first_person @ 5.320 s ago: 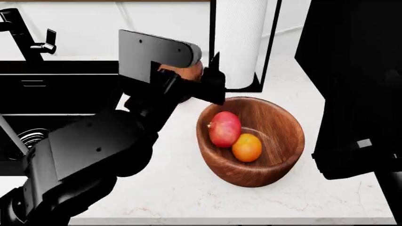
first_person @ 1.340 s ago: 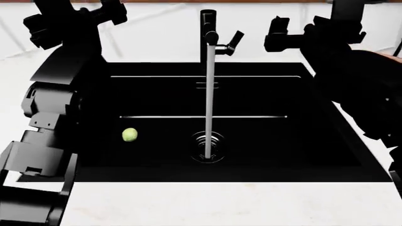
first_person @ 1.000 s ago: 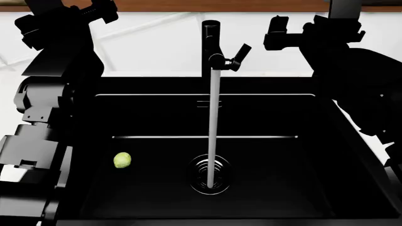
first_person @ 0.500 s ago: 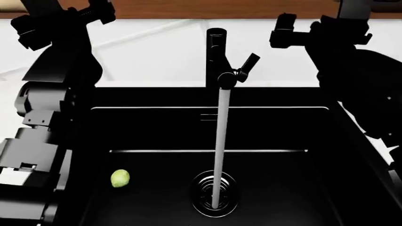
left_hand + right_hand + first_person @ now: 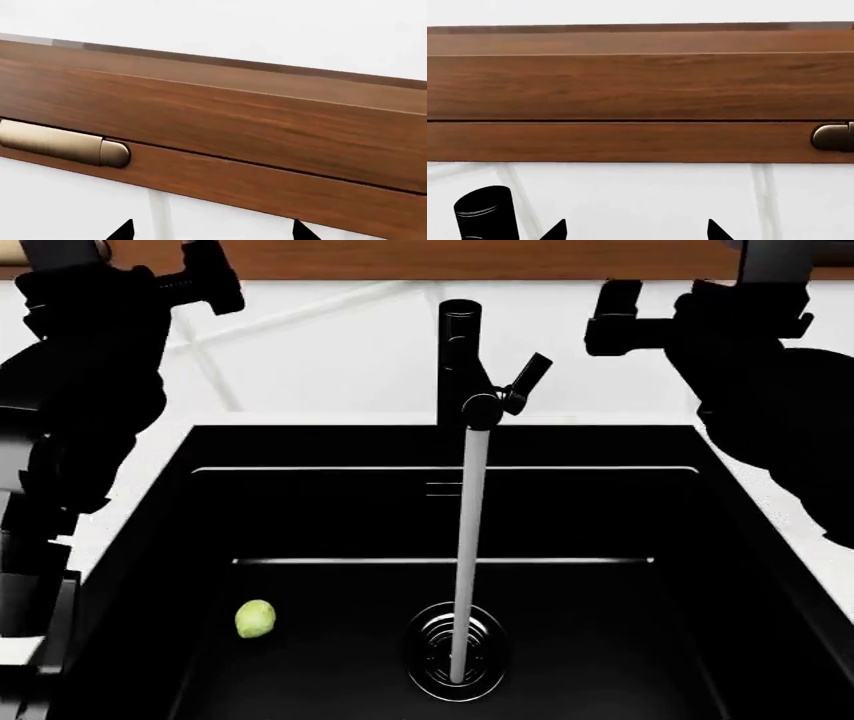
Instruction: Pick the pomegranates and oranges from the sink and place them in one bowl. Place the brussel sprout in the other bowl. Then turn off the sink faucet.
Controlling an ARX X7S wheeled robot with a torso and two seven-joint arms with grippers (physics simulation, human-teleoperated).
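Observation:
The brussel sprout, a small pale-green ball, lies on the floor of the black sink, left of the round drain. Behind the basin stands the sink faucet, its lever handle angled up to the right; a stream of water runs down to the drain. Both arms are raised beside the faucet, left arm and right arm. My left gripper and right gripper face the wall, open and holding nothing. The faucet's top shows beside the right gripper. Pomegranates, oranges and both bowls are out of view.
Brown wooden cabinets with brass handles hang above the white tiled wall. White counter borders the sink on the right.
The head view swung from the bowl with red and orange fruit to the sink, then closed in. In the last half second the left arm drew up and away, uncovering the sink's left rim.

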